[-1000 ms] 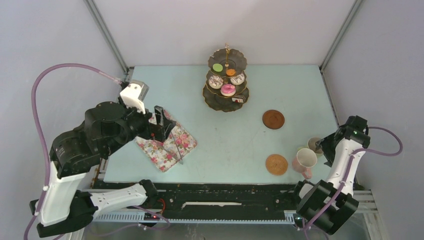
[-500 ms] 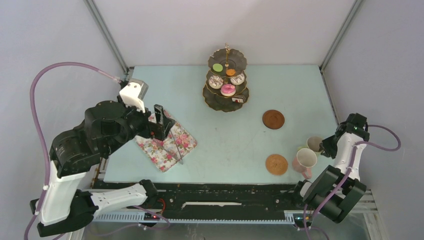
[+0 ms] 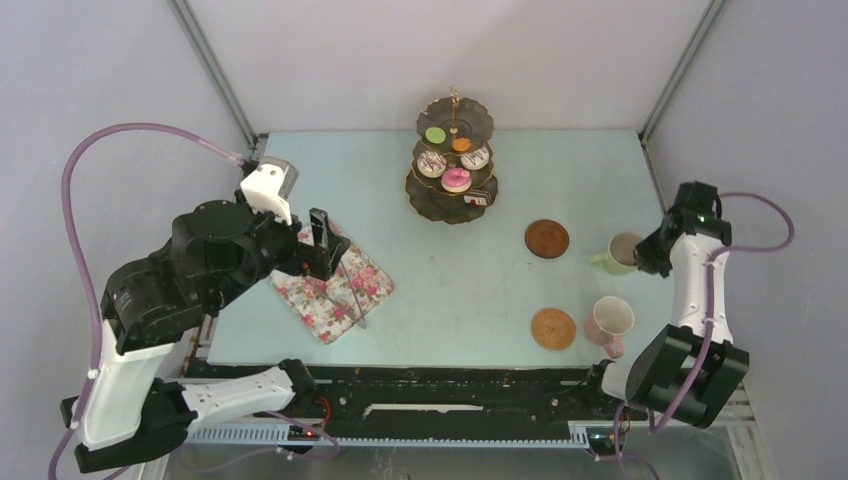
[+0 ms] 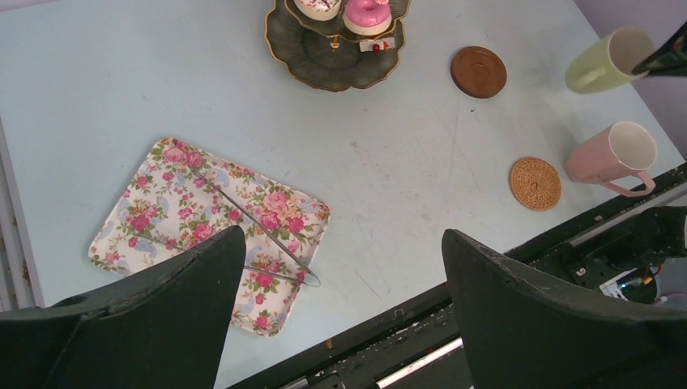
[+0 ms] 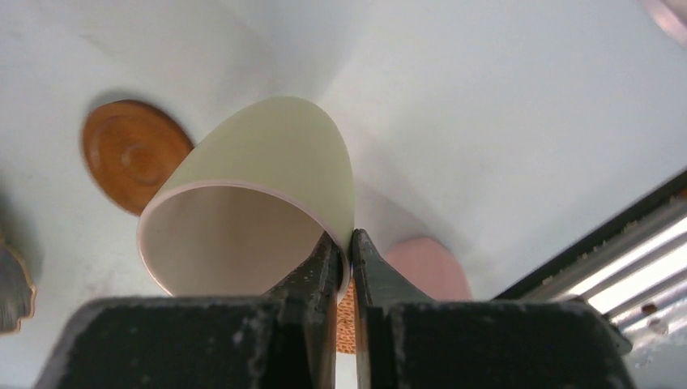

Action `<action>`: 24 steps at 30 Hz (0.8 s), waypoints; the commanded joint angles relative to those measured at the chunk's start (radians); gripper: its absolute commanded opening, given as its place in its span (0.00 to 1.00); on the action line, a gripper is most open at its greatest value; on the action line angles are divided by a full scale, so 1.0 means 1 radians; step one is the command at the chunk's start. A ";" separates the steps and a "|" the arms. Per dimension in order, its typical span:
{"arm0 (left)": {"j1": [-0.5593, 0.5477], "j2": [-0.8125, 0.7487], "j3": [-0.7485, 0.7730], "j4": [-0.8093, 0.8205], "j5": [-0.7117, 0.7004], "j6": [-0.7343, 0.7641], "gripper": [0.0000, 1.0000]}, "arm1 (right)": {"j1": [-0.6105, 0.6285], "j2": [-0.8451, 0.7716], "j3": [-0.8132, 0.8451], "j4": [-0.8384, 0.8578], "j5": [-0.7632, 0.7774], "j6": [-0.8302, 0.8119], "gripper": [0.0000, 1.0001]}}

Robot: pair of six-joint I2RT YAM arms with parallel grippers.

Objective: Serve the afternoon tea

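**Two cups on the table side, one of them gripped by its rim**

We count two cups, two round coasters, one cake stand with six small cakes, one mat and one pair of tongs.

The right gripper has its two fingers closed on the rim of the pale cream-green cup, one finger inside the mouth and one outside. The cup is held roughly upright with the mouth facing up. It hangs near the right edge of the pale blue table, just to the right of the dark brown wooden coaster, and it seems to be raised from the surface.

The pink cup with a handle is on the table near the front edge, just beside the light woven coaster. Both coasters are bare.

The dark three-tier stand is at the back of the table. Its top tier carries a green round cake and an orange piece. The middle tier carries two white doughnuts and one pink doughnut. The bottom tier carries one small dark piece.

The left gripper hovers with its fingers wide apart over the floral-print rectangular mat, on which the long grey tongs lie.
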 commanded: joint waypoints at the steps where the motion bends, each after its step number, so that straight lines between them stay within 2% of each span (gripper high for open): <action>1: -0.011 0.004 0.033 0.016 -0.034 0.032 0.98 | 0.144 0.054 0.186 0.002 0.042 -0.006 0.00; 6: -0.018 0.000 0.034 0.014 -0.049 0.038 0.98 | 0.279 0.185 0.337 -0.041 0.097 0.024 0.00; 14: -0.019 -0.001 0.039 0.010 -0.071 0.047 0.98 | 0.409 0.378 0.523 -0.089 0.126 0.061 0.00; 24: -0.020 0.000 0.042 0.005 -0.085 0.052 0.98 | 0.534 0.517 0.592 -0.103 0.132 0.087 0.00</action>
